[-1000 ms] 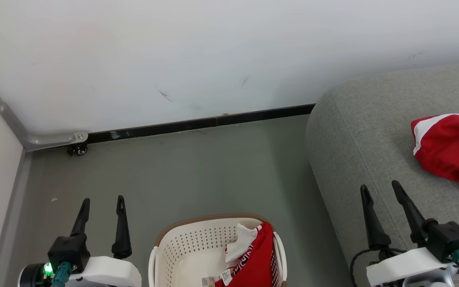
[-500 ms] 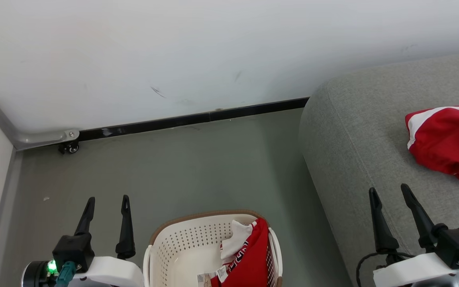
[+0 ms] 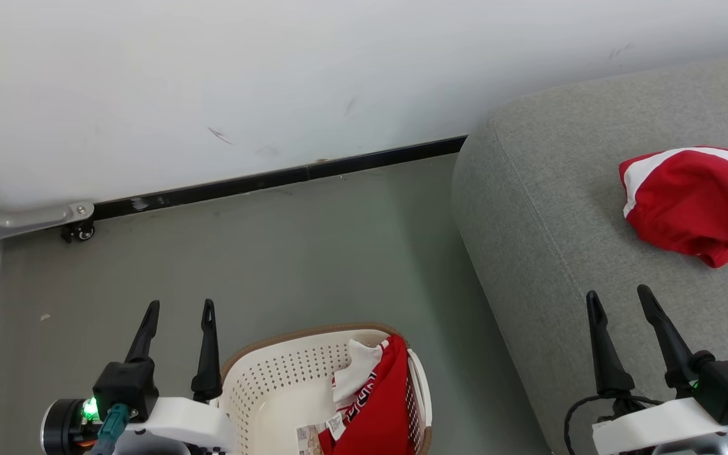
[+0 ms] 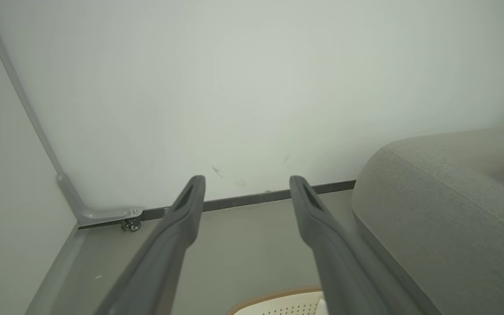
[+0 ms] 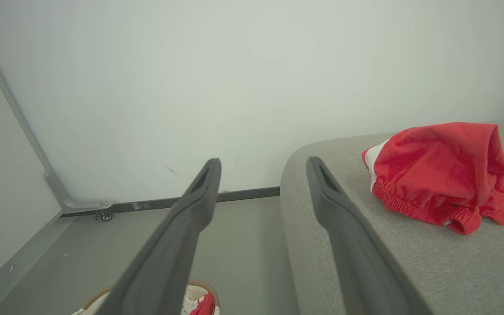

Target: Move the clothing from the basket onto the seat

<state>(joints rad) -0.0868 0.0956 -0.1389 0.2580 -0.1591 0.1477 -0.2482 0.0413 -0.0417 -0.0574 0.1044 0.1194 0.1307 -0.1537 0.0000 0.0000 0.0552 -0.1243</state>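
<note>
Left pincer (image 3: 181, 304) and right pincer (image 3: 617, 292) are held apart, empty. One garment (image 3: 376, 411) lies in the basket (image 3: 275, 382), just right of the left pincer; its raised fold should be pinched deep and lifted clear of the rim.

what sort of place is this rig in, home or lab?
Probably a staged lab corner set up like a living room: the white wall sits on a metal bracket with a small wheel, and beside it stand a grey seat and a laundry basket.
</note>
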